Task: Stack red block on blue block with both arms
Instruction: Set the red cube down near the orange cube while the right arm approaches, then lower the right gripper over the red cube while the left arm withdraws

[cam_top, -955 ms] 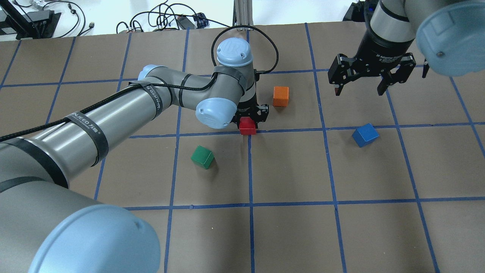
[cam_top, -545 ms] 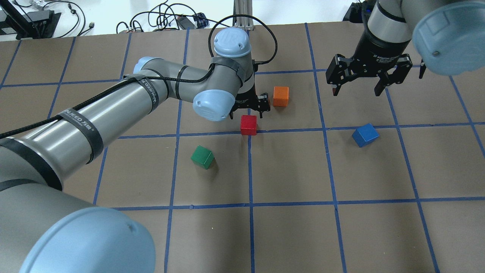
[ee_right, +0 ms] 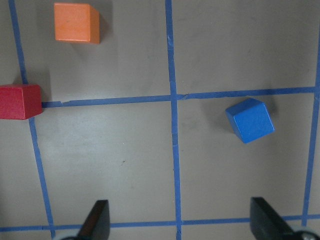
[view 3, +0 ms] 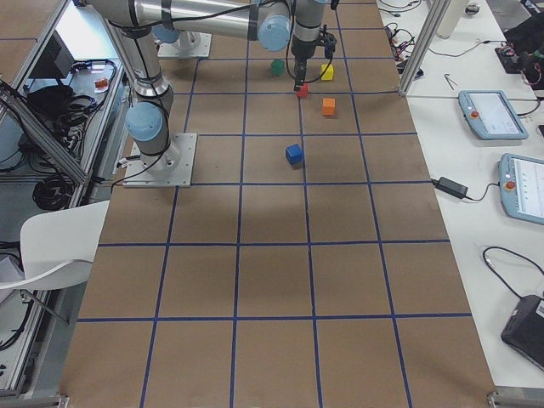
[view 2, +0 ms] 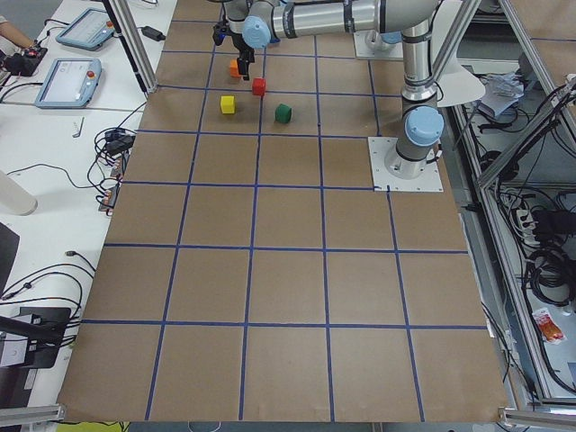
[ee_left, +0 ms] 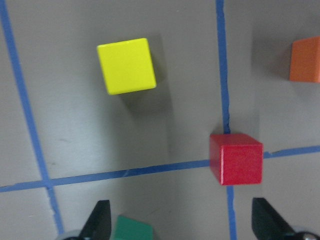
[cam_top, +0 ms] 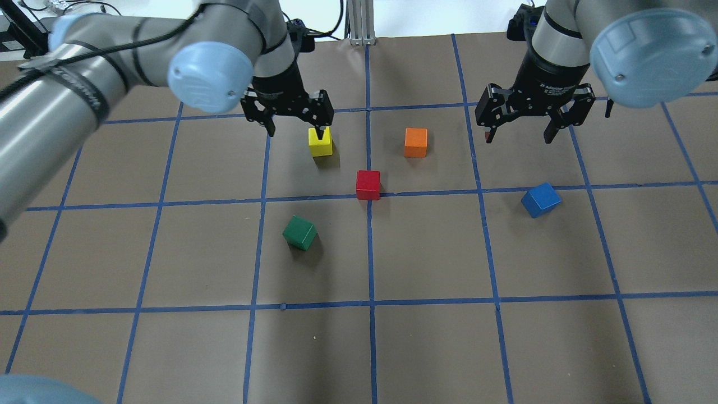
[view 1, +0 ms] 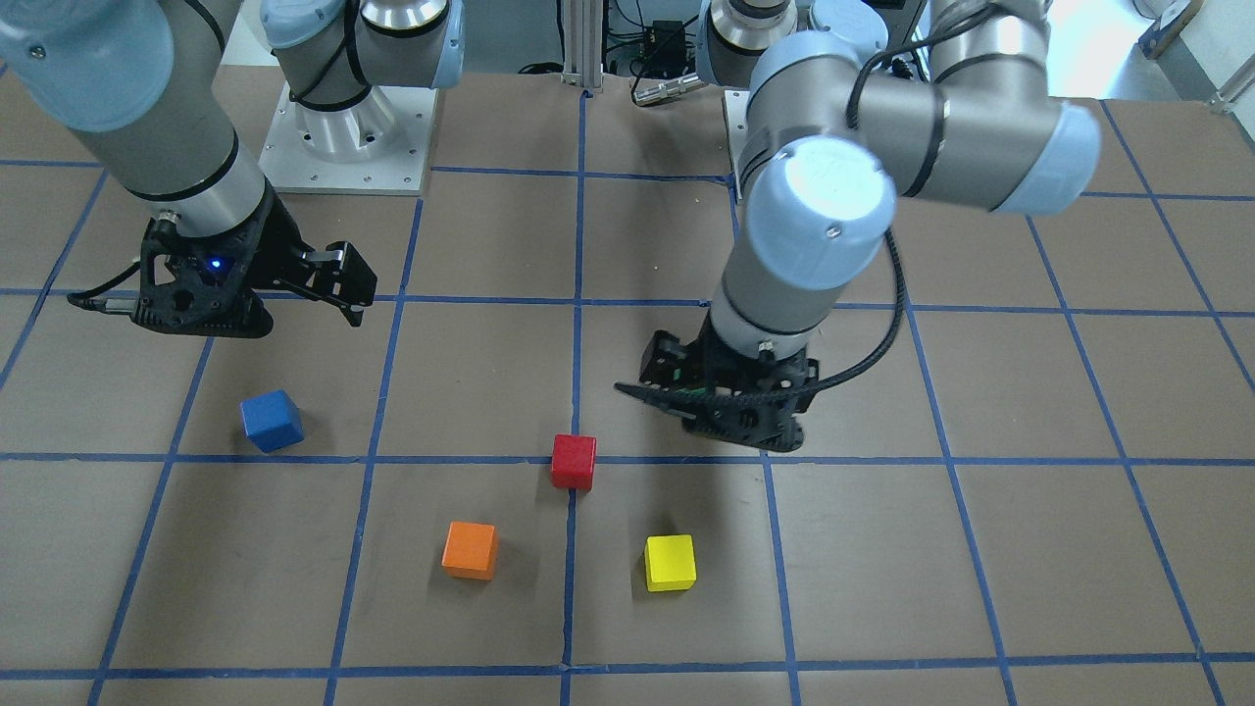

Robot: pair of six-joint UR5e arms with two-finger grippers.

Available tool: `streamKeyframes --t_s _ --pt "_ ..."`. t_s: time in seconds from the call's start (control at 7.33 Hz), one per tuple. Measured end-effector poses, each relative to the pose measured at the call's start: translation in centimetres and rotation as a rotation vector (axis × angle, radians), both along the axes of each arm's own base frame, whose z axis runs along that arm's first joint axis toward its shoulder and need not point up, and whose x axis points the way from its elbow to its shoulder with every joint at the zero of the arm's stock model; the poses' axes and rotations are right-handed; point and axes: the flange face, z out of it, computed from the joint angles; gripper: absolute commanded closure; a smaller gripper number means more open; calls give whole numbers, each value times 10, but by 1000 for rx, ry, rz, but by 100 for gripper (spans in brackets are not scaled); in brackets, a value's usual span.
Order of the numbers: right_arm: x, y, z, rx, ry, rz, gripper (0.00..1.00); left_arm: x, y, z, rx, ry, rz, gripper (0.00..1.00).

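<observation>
The left end effector (cam_top: 296, 130) and right end effector (cam_top: 519, 134) hang released above the bench (cam_top: 426, 348). The red block (cam_top: 368, 184) and blue block (cam_top: 541, 200) lie apart, the blue one nearer the right edge.

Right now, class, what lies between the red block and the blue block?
Only bare brown paper crossed by blue tape lies between the red block and the blue block, as the overhead view shows; the orange block sits off that line.
</observation>
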Motion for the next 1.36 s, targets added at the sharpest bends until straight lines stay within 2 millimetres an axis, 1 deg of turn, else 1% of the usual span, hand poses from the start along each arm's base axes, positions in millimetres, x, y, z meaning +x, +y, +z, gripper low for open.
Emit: streamKeyframes --t_s 0.14,0.27,0.41,0.55,0.68,0.82,1.09,1.36 --pt "7 -7 -6 -22 0 11 0 34 17 36 -1 5 -50 0" --pt "18 -12 -12 -37 0 21 0 58 37 69 -22 10 -82 0" --pt "34 -16 -18 -51 -9 28 0 68 60 94 -51 11 -94 0" --pt "50 -19 -27 -61 -23 29 0 71 78 108 -80 12 -98 0" --pt "62 -23 -37 -61 -31 22 0 72 88 114 -105 6 -92 0" --pt "71 -26 -46 -57 -33 22 0 73 90 114 -120 -6 -59 0" --pt "104 -33 -68 -63 -34 31 0 73 93 116 -123 -44 47 0" --pt "135 -42 -89 -52 -34 38 0 74 104 115 -95 -59 105 0"
